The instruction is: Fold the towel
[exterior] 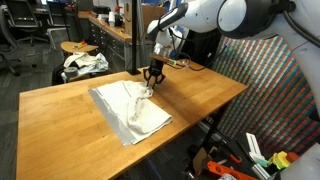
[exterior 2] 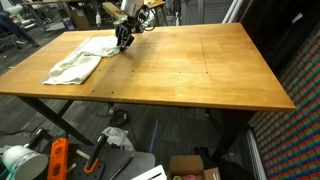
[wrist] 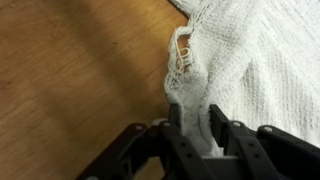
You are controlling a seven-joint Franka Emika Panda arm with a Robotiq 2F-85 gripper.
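Observation:
A white towel (exterior: 125,106) lies partly bunched on the wooden table (exterior: 60,125); it also shows in an exterior view (exterior 2: 78,62). My gripper (exterior: 151,78) is at the towel's far corner, also in an exterior view (exterior 2: 123,40). In the wrist view my gripper (wrist: 194,120) is part open around a fold of the towel (wrist: 250,60), with the cloth between the two black fingers and a frayed corner sticking up beyond them.
The table edge (exterior 2: 150,98) runs along the front. A stool with crumpled cloth (exterior: 82,62) stands behind the table. A patterned panel (exterior: 262,90) stands at the side. Tools and boxes (exterior 2: 60,160) lie beside the table.

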